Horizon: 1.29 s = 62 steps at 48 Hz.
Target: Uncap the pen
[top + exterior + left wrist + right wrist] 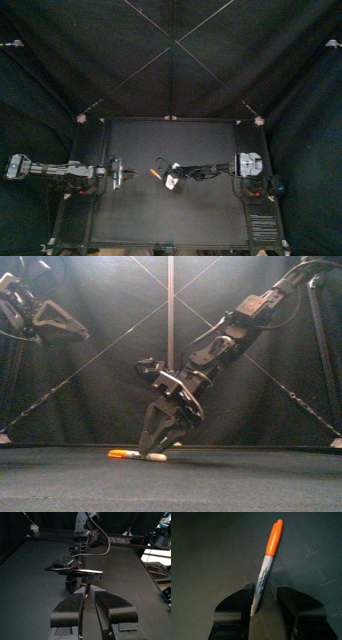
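One marker pen lies flat on the black table, its orange cap at one end and its white printed barrel at the other. My right gripper reaches down to the table from the right. Its jaws close around the barrel's rear end, and the cap points away from them. From above, the pen shows just left of the right gripper. My left gripper hangs above the table's left side with its jaws partly open, empty. In the left wrist view this left gripper faces the right gripper.
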### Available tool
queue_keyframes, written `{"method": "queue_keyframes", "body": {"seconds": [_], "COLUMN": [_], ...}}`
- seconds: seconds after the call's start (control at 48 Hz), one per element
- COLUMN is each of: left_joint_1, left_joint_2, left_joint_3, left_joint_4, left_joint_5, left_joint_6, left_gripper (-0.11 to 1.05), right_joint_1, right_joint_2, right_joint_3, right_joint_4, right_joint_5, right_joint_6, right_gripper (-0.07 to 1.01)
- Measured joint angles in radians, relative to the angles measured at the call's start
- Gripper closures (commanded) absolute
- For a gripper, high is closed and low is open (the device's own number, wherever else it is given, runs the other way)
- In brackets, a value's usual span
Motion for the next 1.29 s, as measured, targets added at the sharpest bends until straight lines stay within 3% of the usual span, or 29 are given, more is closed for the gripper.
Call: {"method": "queue_keyframes", "body": {"seconds": [0.354,0.458,0.729,0.833,1.083,1.292], "left_joint_1": [0.003,0.008,0.012,0.014,0.018,0.018], "left_joint_2": [0.000,0.002,0.002,0.002,0.000,0.000], "left_joint_3": [0.000,0.000,0.000,0.000,-0.012,-0.028], "left_joint_4": [-0.017,-0.032,-0.034,-0.035,-0.072,-0.083], "left_joint_5": [0.000,0.000,0.002,0.002,-0.005,-0.006], "left_joint_6": [0.0000,0.0000,0.0015,0.0000,0.0000,0.0000], "left_gripper": [0.35,0.35,0.35,0.35,0.32,0.13], "right_joint_1": [0.008,0.015,0.017,0.018,0.026,0.026], "right_joint_2": [0.015,0.015,0.017,0.011,-0.124,-0.219], "right_joint_3": [-0.012,-0.014,-0.015,-0.017,-0.025,-0.034], "right_joint_4": [-0.005,-0.005,-0.012,-0.040,-0.199,-0.259], "right_joint_5": [0.044,0.048,0.049,0.054,0.123,0.132], "right_joint_6": [0.000,0.000,0.005,0.000,0.000,0.000], "right_gripper": [0.24,0.28,0.40,0.40,0.40,0.40]}}
